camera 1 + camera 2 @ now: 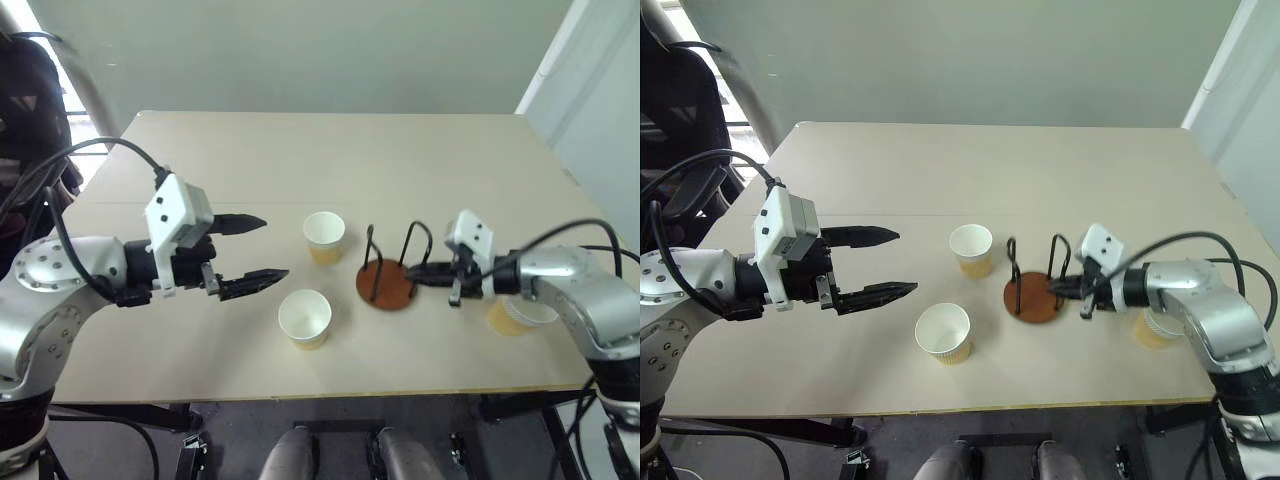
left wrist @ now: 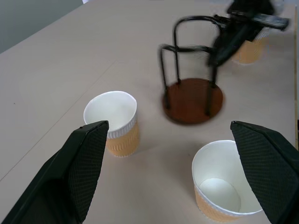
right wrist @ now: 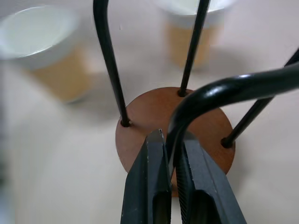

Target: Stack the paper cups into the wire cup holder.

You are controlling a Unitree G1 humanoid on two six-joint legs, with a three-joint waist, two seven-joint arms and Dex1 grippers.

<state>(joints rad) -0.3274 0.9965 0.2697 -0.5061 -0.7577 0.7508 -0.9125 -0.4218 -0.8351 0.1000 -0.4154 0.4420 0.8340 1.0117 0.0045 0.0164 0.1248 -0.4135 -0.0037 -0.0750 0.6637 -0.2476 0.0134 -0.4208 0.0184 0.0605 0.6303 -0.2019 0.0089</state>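
Note:
The wire cup holder (image 1: pixel 385 285) stands upright on the table, right of centre, its brown disc base carrying black wire loops. My right gripper (image 3: pixel 172 140) is shut on one of its wire loops (image 3: pixel 224 88). Two paper cups stand upright left of the holder: one farther back (image 1: pixel 324 236) and one nearer the front (image 1: pixel 305 318). A third paper cup (image 1: pixel 515 318) stands to the right, partly hidden behind my right arm. My left gripper (image 1: pixel 275 248) hovers open left of the two cups, holding nothing, with a cup ahead of each finger (image 2: pixel 88 158) in the left wrist view.
The beige table (image 1: pixel 300 160) stretches back toward a pale wall. A black chair (image 1: pixel 680 110) stands beyond the table's left edge. The front edge (image 1: pixel 300 395) runs close below the nearer cup.

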